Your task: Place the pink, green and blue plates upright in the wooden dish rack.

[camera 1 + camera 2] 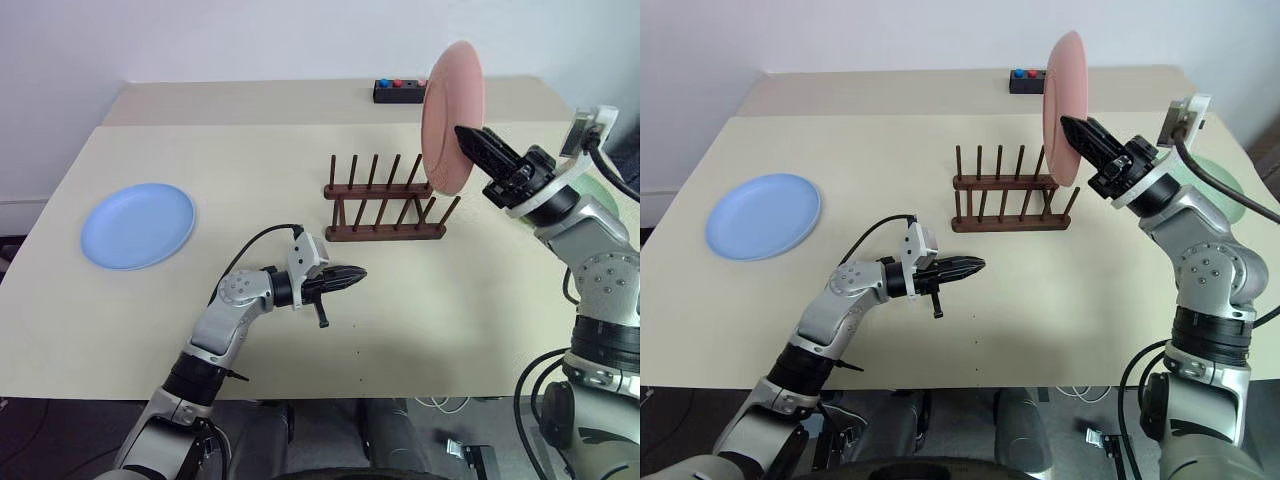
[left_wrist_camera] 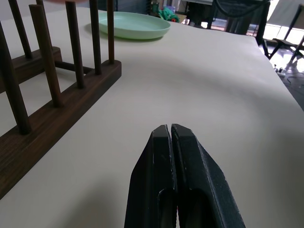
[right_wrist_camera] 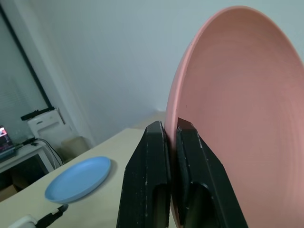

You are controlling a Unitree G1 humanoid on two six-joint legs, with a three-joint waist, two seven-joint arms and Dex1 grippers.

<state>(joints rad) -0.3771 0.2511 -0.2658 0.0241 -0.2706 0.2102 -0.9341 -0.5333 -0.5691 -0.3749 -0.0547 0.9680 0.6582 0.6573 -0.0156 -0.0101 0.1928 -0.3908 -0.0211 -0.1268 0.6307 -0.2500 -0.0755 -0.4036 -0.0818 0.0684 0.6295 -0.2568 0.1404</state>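
While the right pincer [image 1: 1072, 128] is clamping the rim of the pink plate [image 1: 1064, 105], fingers pinched tight on either side of the edge, the plate is standing upright on edge in the air just above the right end of the wooden dish rack [image 1: 1010, 192], not seated between any pegs. Left pincer [image 1: 975, 265] is hovering low over the bench [image 1: 1070, 300] in front of the rack, fingers pressed fully together, holding nothing, pointing toward the rack's right side. Rack is sitting near the middle of the bench, two rows of upright pegs, all slots vacant. Blue plate [image 1: 137, 224] is lying flat on the bench well to the left of the rack. Green plate [image 2: 134, 25] is lying flat on the bench to the right of the rack, partly hidden behind the right arm in the head views. Small black box with coloured buttons [image 1: 398, 90] is sitting behind the rack, near the bench's far edge.
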